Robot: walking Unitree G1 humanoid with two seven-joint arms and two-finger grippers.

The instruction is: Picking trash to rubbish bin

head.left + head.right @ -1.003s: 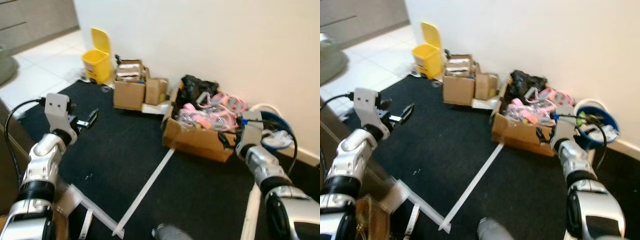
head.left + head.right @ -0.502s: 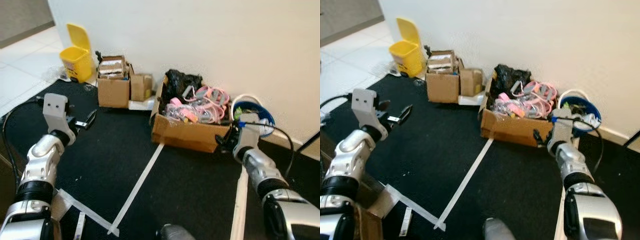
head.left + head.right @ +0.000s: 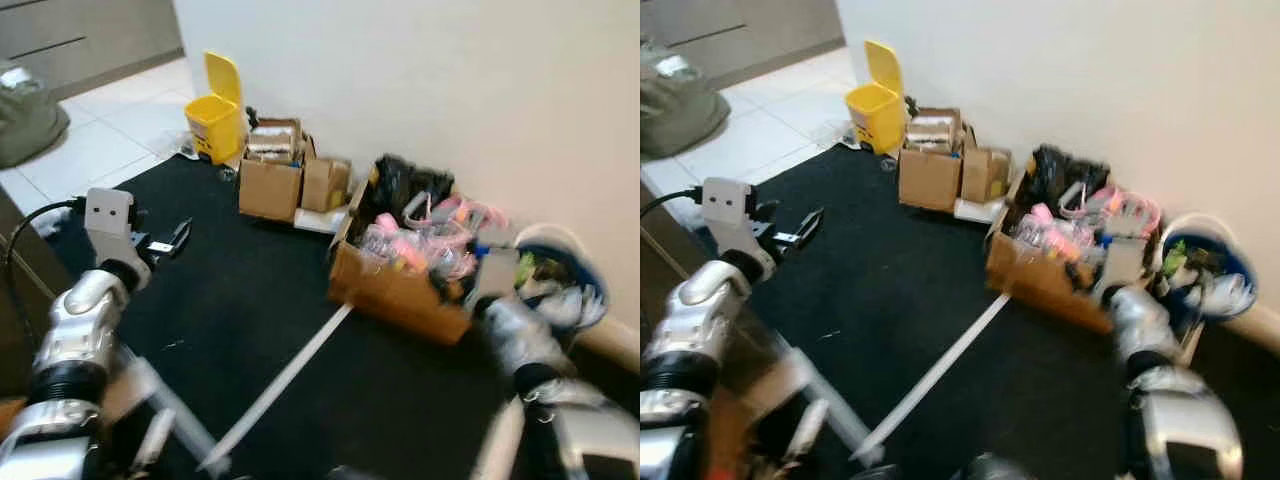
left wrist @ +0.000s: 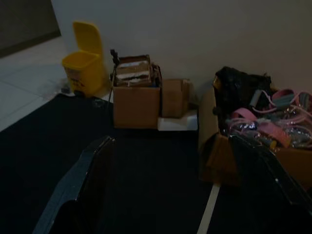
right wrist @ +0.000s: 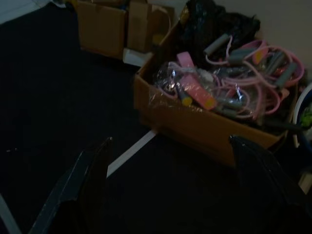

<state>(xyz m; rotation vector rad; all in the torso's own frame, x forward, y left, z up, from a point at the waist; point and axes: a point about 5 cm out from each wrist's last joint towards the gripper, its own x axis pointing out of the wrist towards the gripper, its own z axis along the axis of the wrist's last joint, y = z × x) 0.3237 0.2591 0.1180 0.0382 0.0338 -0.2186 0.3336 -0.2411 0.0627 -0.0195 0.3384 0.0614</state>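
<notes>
Black mat [image 3: 250, 300] on white tile floor [image 3: 90, 150]; yellow bin [image 3: 220, 120] against wall; both grippers [image 4: 170, 185] [image 5: 170, 185] spread wide, empty.

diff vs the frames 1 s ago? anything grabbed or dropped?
Nothing was grabbed or dropped. The head camera and both grippers moved, and the picture is now blurred on the right. The left gripper is open and empty over the black mat, as before; the right gripper is open near the box of pink items. The yellow bin and boxes are unmoved.

Open black mat [image 3: 250, 300]: lying passable. Obstacles sitting along wall: yellow bin [image 3: 218, 118], two small cartons [image 3: 285, 180], large cluttered box [image 3: 405, 270], blue basket [image 3: 1200, 265].
</notes>
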